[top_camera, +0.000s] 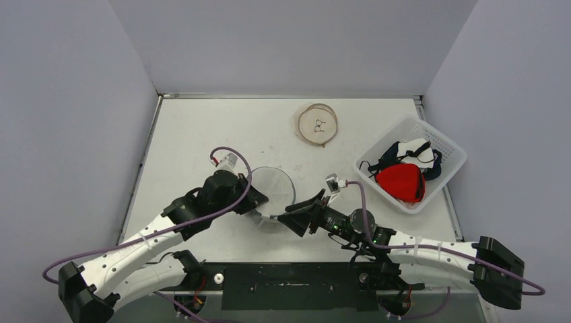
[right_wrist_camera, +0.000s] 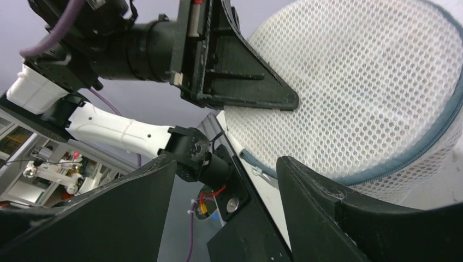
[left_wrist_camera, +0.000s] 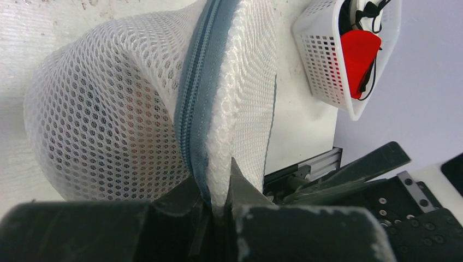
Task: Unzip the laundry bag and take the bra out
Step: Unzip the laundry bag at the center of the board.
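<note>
Grey walls (top_camera: 283, 47) hem a white table (top_camera: 202, 134) where the bag (top_camera: 275, 180) sits near the front edge, your left gripper (left_wrist_camera: 218, 188) clamped on its mesh beside the zip (left_wrist_camera: 191, 109), your right gripper (right_wrist_camera: 226, 162) spread apart just short of it. No zip pull shows, so your right jaws may catch only mesh and drag the bag, and the shallow left pinch could slip. The bra, presumably inside, is hidden.

Laundry bag (left_wrist_camera: 109, 109) sits straight ahead of the left gripper (left_wrist_camera: 218, 203), with its zipper (left_wrist_camera: 194, 103) seam caught between those fingers. Past the bag, off to the fingers' right, there's the basket (left_wrist_camera: 322, 60) with garments (left_wrist_camera: 357, 49) inside. Right gripper (right_wrist_camera: 226, 164) faces the bag's other side, rim just beyond its fingertips.
</note>
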Controlling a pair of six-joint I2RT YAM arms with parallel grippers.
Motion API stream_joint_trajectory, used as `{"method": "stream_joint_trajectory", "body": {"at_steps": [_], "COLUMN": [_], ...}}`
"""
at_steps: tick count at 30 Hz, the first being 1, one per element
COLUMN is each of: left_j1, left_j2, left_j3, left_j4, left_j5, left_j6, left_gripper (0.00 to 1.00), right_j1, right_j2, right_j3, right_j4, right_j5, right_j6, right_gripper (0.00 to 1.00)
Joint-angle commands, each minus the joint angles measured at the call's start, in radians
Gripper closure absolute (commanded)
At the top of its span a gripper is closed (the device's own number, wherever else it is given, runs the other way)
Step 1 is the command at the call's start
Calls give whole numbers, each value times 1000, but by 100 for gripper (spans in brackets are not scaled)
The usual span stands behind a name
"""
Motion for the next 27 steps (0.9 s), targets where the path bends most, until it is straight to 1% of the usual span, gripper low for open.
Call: {"method": "stream_joint_trajectory", "body": {"at_steps": [1, 5, 10, 15, 23, 27], "left_j1": [28, 60, 93, 94, 95, 94], "left_j2": [-31, -45, -57, -54, -60, -66], "left_j3": [53, 50, 38, 29, 25, 19], "left_j4": [87, 77, 92, 128, 134, 138], "left_j5": [52, 67, 97, 142, 160, 164], "left_j6": [-5, -34, -61, -90, -100, -102], "left_gripper": [100, 100, 100, 100, 100, 100], "right_j1": [16, 31, 47, 52, 55, 55], "right_j2": [29, 3, -21, 29, 115, 111], "right_j3": [29, 3, -15, 12, 47, 39], "right_j4": [51, 56, 15, -4, 52, 95], "right_j5": [-37, -43, -39, -26, 11, 25], "right_j6": [-10, -14, -19, -15, 0, 8], "right_gripper": [32, 30, 29, 35, 43, 44]}}
